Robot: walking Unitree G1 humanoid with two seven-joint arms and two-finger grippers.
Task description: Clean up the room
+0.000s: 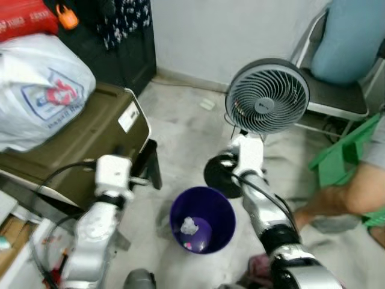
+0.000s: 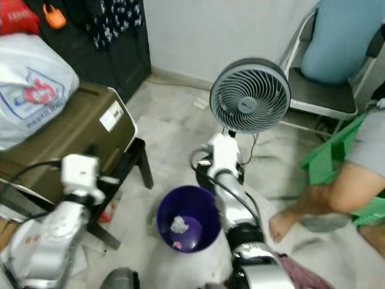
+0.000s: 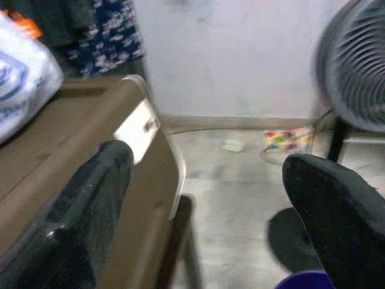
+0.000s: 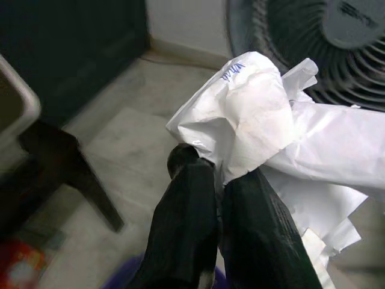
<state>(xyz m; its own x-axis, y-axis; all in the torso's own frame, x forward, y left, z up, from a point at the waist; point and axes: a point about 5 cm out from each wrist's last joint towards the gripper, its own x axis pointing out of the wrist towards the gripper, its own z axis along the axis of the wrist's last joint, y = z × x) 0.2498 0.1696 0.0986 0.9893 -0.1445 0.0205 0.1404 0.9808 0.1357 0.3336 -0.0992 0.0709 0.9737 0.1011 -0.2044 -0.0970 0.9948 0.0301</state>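
I see a grey round fan standing on the pale floor far ahead, by the white wall. To its right sits a folding chair carrying a blue cushion. At the right edge a person's leg rests beside a green stool.

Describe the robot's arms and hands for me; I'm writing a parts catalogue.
Both arms are silver metal with dark joint bands and black cables running along them. A white boxy housing caps each wrist. The left hand and right hand each have two long, matte black fingers with rounded tips.
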